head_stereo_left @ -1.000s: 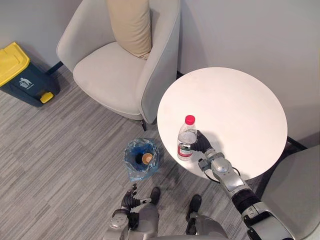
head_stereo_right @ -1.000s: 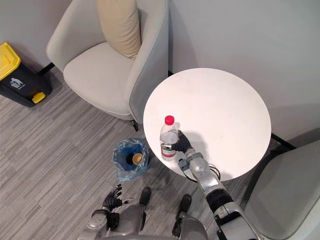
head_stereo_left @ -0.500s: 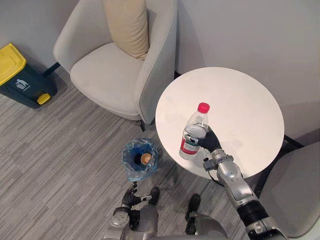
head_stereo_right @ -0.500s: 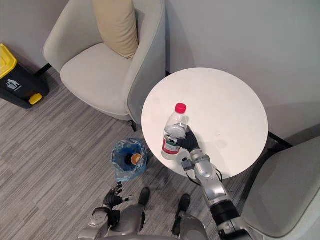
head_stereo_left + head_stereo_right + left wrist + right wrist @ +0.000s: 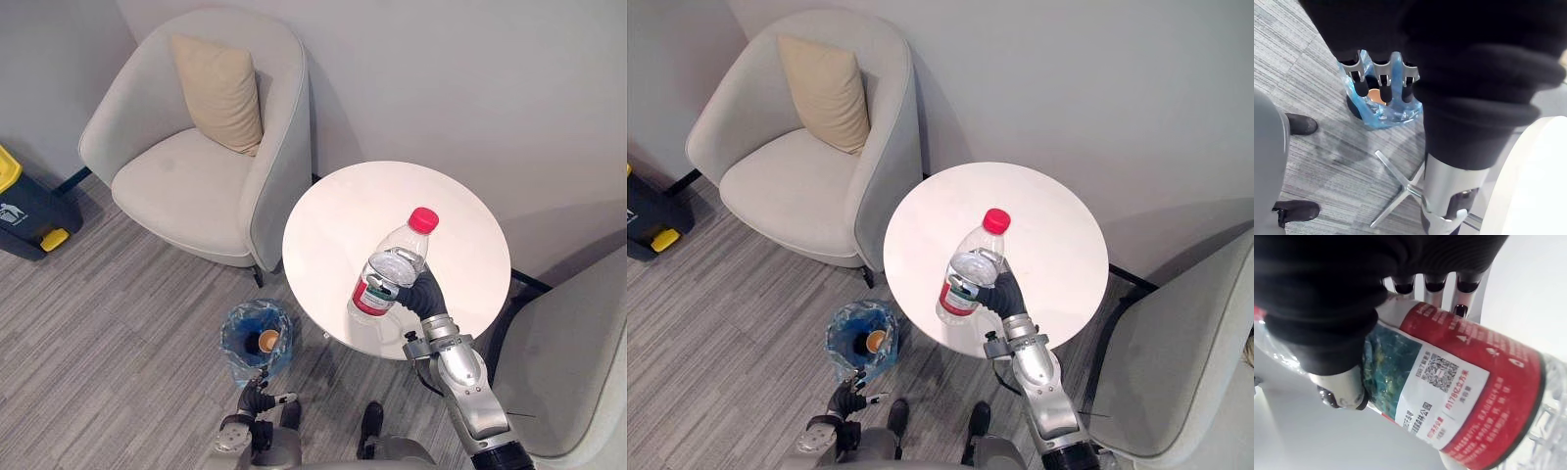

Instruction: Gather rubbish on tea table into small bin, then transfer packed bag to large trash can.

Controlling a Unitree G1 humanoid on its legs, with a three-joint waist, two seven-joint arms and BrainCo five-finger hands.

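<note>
armchair (image 5: 196, 166): pale grey, well to the left of the right hand (image 5: 423, 292) and beyond it.
chair (image 5: 568, 362): grey, just to the right of the right hand's arm.
table (image 5: 392, 201): round, white, under and beyond the right hand.
trash can (image 5: 22, 211): dark with a yellow lid, far to the left of both hands.
cushion (image 5: 220, 93): beige, leaning on the armchair's back.
bin (image 5: 257, 338): on the floor just ahead of the left hand (image 5: 1382, 72), lined with a blue bag (image 5: 1393, 110).
bottle (image 5: 390, 277): clear plastic, red label, pink cap; in the right hand, tilted, cap up and away from the wrist, held above the table.
right hand: closed on the bottle, fingers and thumb wrapped over the label.
left hand: well above the floor, fingers straight and relaxed, holding nothing, tips toward the bin.
cup (image 5: 267, 341): brown, inside the bin.
</note>
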